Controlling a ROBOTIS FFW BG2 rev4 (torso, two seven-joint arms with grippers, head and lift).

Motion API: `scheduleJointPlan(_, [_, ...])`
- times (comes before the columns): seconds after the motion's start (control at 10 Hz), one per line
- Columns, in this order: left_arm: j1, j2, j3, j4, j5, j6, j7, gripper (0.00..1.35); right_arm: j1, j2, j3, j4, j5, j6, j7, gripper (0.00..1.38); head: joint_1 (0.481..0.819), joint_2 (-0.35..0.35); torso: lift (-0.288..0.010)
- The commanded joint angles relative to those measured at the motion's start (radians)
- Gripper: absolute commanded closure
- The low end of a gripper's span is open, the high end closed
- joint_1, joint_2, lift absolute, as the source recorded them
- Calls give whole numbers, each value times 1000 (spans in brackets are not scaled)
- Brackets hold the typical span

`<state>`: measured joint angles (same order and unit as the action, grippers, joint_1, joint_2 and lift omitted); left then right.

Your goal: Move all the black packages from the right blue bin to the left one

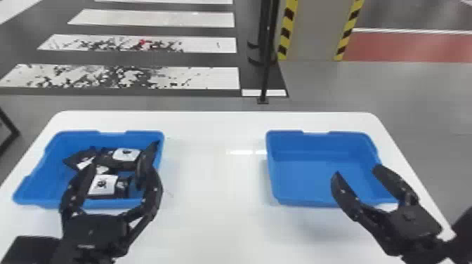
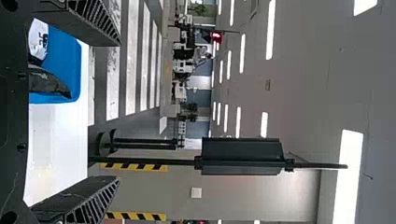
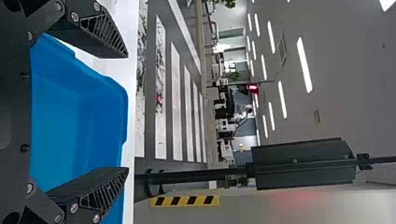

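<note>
Your left gripper [image 1: 123,154] is released, its two flat fingers spread wide apart; it hangs over the near part of the left blue bin [image 1: 112,137]; your right gripper [image 1: 357,170] is released too, fingers apart, over the near right part of the right blue bin [image 1: 316,139].

Beyond your left fingers, in the left bin, you have black packages: the front package [image 1: 102,185], white label up, lies near the bin's near wall; the rear package [image 1: 127,154], also with a white label, lies behind it; the side package [image 1: 76,157] lies at the rear one's left; in the right bin you can see the blue floor and walls.

Both bins stand on the white table [image 1: 217,196], well apart, one toward each side; past its far edge you see the black pole [image 1: 267,73], the striped crossing [image 1: 203,78] and the column [image 1: 312,31] with yellow-and-black edges.
</note>
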<state>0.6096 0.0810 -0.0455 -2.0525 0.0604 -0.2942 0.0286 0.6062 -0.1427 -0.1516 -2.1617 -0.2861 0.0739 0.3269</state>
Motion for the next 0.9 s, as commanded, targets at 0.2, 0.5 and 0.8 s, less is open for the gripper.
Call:
scheduleJointPlan(0.2, [9,-4,10,-8,11,9,1,-2,2,0,0,-2,-7,9,0,179,695,-25,-140])
scheduleJointPlan(0.5, [11,-4,16,-10,11,9,1,-2,5,0,-2,-4,-11,9,0,199,695,-21,-140])
scheduleJointPlan(0.8, [14,-6,18,-10,17,12,1,-2,7,0,-2,-7,-15,9,0,200,695,-18,-140])
